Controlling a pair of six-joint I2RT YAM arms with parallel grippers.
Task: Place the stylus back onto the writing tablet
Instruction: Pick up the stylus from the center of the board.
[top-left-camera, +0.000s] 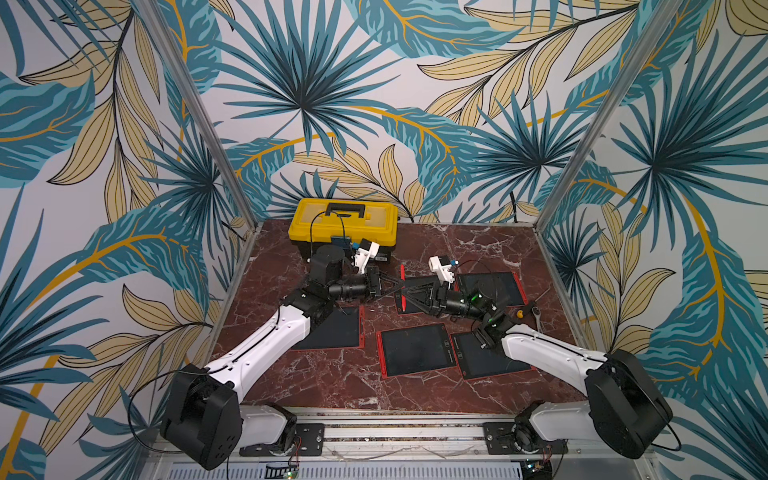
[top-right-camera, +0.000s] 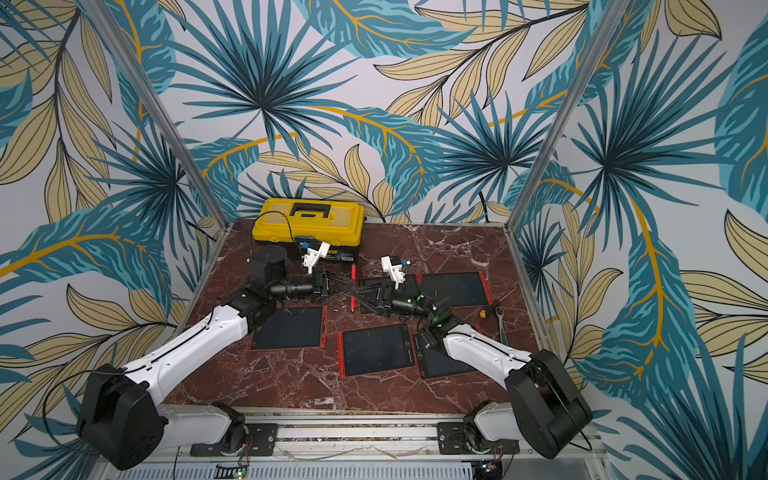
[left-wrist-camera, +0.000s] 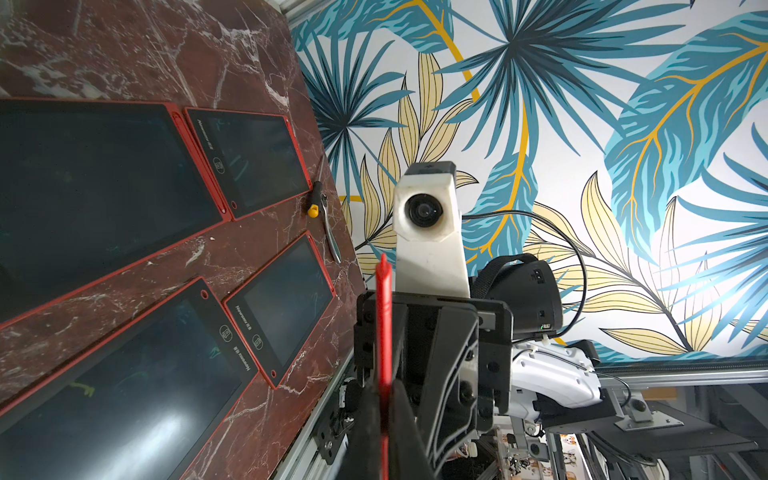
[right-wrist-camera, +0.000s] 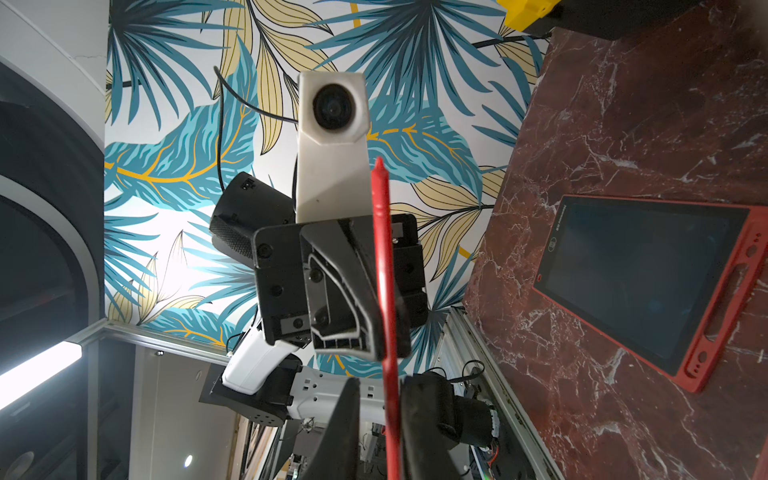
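Observation:
A thin red stylus (top-left-camera: 402, 275) hangs over the middle of the table, where both grippers meet from opposite sides. My left gripper (top-left-camera: 400, 287) is shut on it; in the left wrist view the stylus (left-wrist-camera: 383, 316) is pinched between the two dark fingers of the left gripper (left-wrist-camera: 384, 401). My right gripper (right-wrist-camera: 380, 384) stands around the same stylus (right-wrist-camera: 384, 249): one finger touches it and a gap shows at the other. Several red-framed writing tablets (top-left-camera: 415, 349) with dark screens lie flat on the marble. One tablet (top-right-camera: 368, 309) lies partly hidden under the grippers.
A yellow toolbox (top-left-camera: 345, 222) stands at the back, behind the left wrist. A ratchet wrench and a screwdriver with a black and yellow handle lie by the right edge. One tablet (top-left-camera: 332, 330) sits partly under the left arm. Metal posts (top-left-camera: 582, 158) frame the cell.

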